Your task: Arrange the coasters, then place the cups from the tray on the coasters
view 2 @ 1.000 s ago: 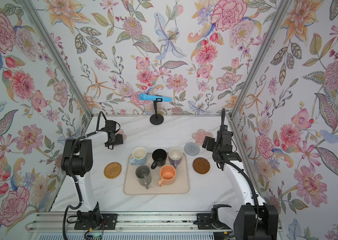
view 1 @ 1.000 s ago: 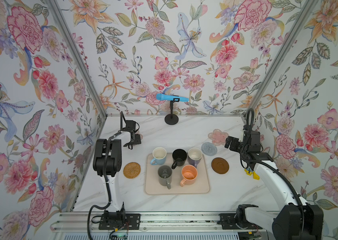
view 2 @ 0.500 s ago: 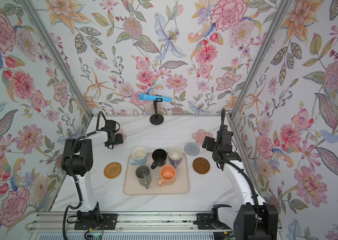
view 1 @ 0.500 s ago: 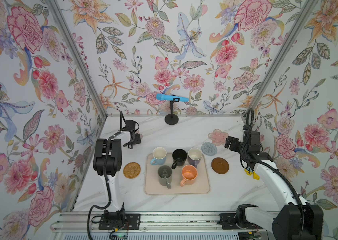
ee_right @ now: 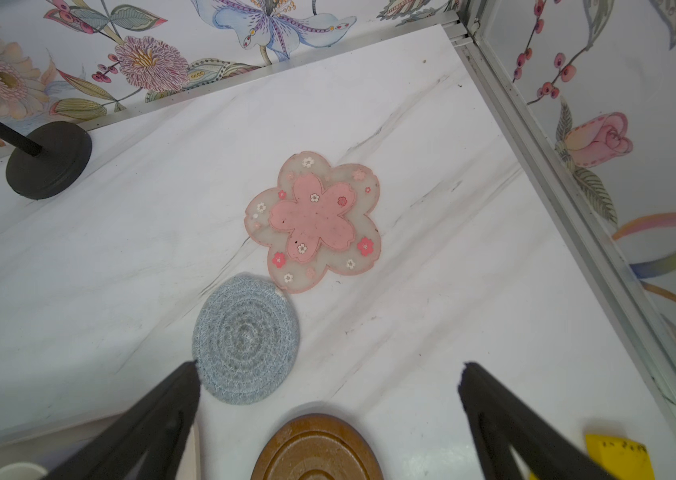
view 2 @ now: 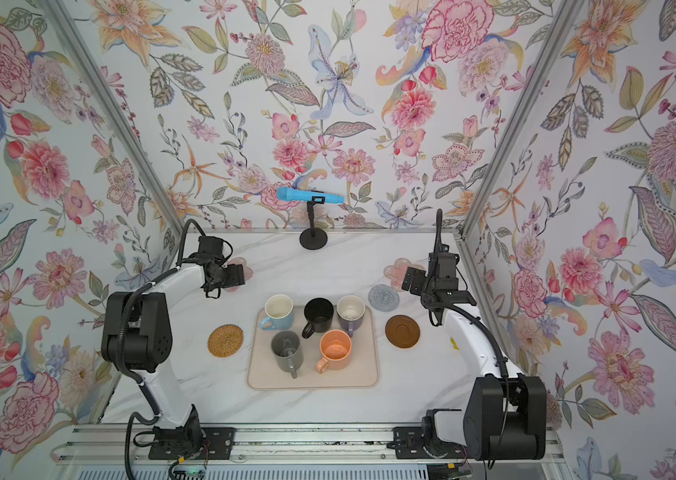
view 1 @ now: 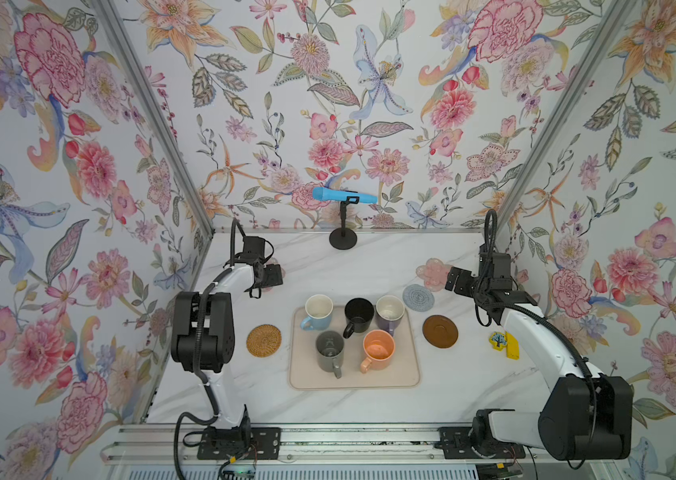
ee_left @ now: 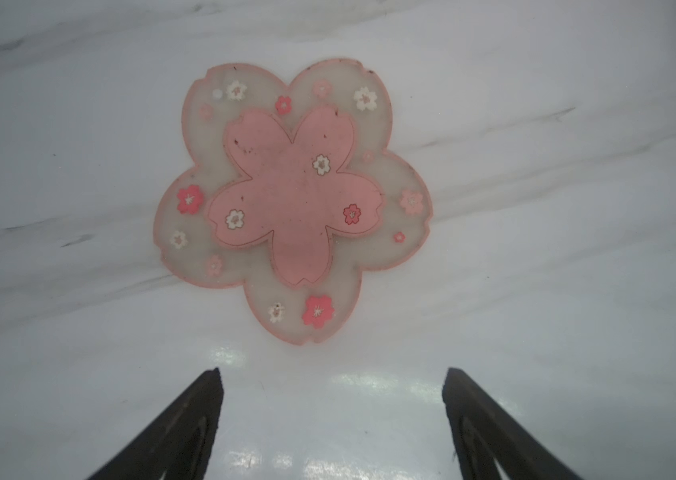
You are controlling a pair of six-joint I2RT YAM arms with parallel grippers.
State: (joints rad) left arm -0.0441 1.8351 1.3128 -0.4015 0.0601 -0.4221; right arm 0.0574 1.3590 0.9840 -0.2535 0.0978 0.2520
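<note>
Five cups (view 1: 359, 316) upright on the tray (view 1: 394, 376). Left of tray: rattan coaster (view 1: 264, 340); past its far left corner, pink flower coaster (ee_left: 292, 199), left gripper (ee_left: 332, 372) above, jaws apart, empty. Right of tray: brown disc (view 1: 440, 331), grey-blue coaster (view 1: 418, 297), second flower coaster (view 1: 433, 268), right gripper (ee_right: 330, 366) over these, jaws spread, empty.

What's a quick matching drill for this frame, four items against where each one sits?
Items:
1. orange mug
2. rattan coaster
3. dark brown coaster
4. grey-blue crocheted coaster

Places:
a. directly right of the tray
b. left of the tray
c. on the tray, near row
d. off the tray's far right corner, next to a pink flower coaster

Pairs: 1-c, 2-b, 3-a, 4-d
</note>
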